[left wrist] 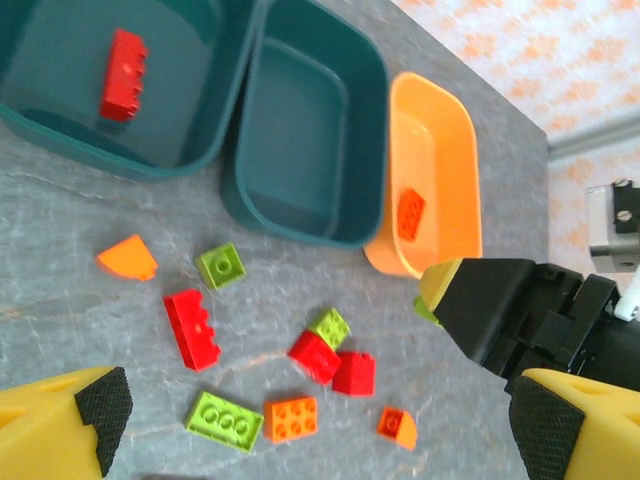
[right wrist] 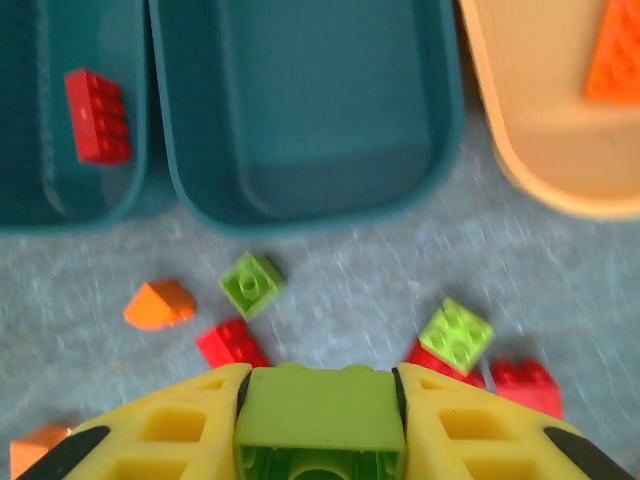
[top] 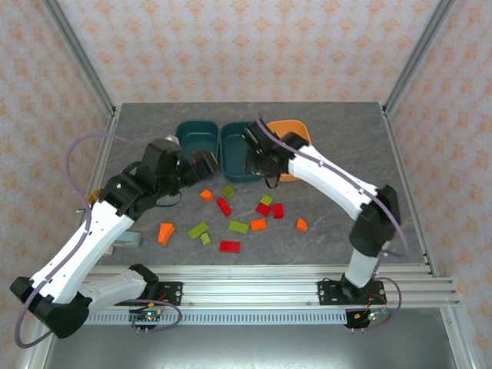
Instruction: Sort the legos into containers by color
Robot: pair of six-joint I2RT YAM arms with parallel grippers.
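Three containers stand in a row at the back: a left teal tub (top: 197, 137) holding one red lego (left wrist: 123, 73), a middle teal tub (top: 237, 146) with a bare floor (right wrist: 320, 110), and an orange tub (top: 296, 132) holding an orange lego (left wrist: 410, 214). My right gripper (right wrist: 320, 400) is shut on a green lego (right wrist: 320, 415), hovering just in front of the middle tub (top: 257, 164). My left gripper (left wrist: 320, 420) is open with nothing in it, above the loose legos near the left tub (top: 205, 164). Several red (top: 224, 206), green (top: 237, 227) and orange (top: 258, 224) legos lie scattered on the table.
The grey table (top: 346, 154) is bounded by metal frame posts at the back corners and a rail (top: 292, 270) at the front. A pale flat object (top: 127, 241) lies beside the left arm. The right gripper's black body (left wrist: 500, 310) reaches into the left wrist view.
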